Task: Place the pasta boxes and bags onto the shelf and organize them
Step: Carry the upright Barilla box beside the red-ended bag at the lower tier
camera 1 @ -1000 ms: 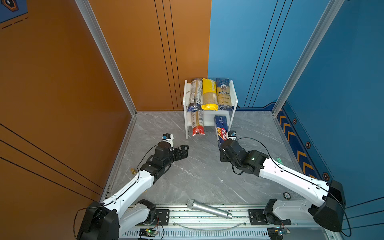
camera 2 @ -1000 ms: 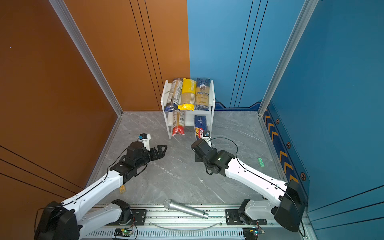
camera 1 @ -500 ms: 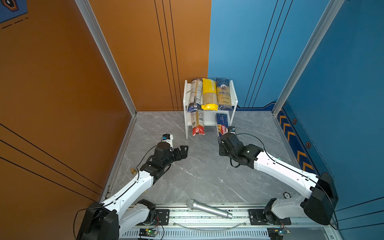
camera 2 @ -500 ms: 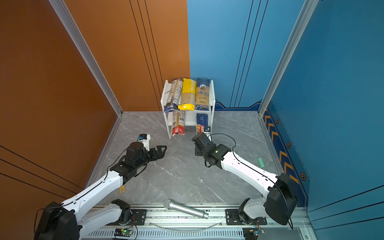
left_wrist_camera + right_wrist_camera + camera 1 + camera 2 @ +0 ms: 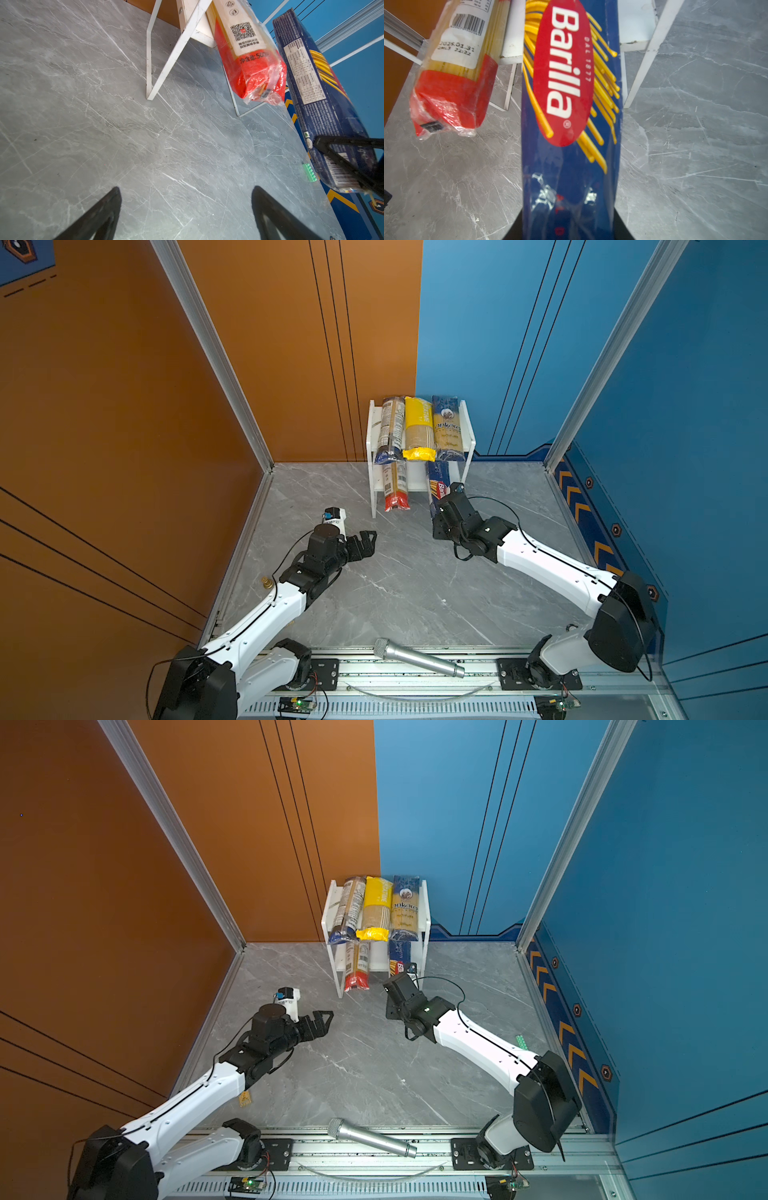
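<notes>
Barilla pack [image 5: 438, 484] part-way into shelf [image 5: 468, 431] lower tier beside red-ended pack [image 5: 396, 494], right hand [image 5: 566, 230] pinching its near end. Left hand [image 5: 368, 544] spread, idle. Next: slide deeper, release.

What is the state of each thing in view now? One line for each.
Barilla pack, held at near end, far end in lower tier.
Red-ended pack, on lower tier, red end overhanging.
Clear pack, on top tier.
Yellow pack, on top tier.
Ankara pack, on top tier.
Shelf, standing upright.
Left gripper, jaws open, empty.
Right gripper, jaws shut on Barilla pack.
Microphone, lying flat, untouched.
</notes>
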Robot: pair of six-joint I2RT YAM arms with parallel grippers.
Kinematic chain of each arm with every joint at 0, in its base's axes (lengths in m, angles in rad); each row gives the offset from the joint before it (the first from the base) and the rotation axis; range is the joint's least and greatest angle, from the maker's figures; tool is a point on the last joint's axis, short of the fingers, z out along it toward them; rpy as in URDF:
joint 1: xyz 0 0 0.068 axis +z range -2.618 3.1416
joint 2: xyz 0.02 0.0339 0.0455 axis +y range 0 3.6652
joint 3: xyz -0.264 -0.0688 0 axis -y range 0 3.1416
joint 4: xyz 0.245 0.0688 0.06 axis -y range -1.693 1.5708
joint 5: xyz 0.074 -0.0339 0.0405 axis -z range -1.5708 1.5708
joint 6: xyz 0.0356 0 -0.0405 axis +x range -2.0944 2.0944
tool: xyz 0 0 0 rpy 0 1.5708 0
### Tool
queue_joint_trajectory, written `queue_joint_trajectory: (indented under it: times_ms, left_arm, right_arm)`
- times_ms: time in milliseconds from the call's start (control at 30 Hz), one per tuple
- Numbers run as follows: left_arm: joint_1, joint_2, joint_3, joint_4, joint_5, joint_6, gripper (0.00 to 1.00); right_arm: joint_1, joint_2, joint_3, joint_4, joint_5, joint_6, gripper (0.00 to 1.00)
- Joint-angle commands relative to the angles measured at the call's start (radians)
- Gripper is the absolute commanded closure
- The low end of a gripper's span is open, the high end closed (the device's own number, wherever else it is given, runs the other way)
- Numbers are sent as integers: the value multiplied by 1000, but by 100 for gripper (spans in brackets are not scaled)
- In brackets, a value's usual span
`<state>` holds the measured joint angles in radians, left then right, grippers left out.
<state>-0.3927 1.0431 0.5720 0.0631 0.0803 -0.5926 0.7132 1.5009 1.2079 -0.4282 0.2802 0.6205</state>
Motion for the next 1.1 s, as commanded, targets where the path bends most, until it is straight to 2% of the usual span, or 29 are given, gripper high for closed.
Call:
queue_joint_trajectory:
  times_ms: [0, 400, 1067]
  left_arm:
    - [8, -18, -11, 7, 9, 1, 2]
    - [9, -25, -11, 2, 9, 3, 2]
    - [11, -19, -4, 7, 10, 3, 2]
  right_arm:
    - [-4, -7, 79, 150, 10, -31, 100]
    - [-59, 31, 117, 171, -15, -44, 100]
    - [-63, 48, 125, 221, -24, -71, 100]
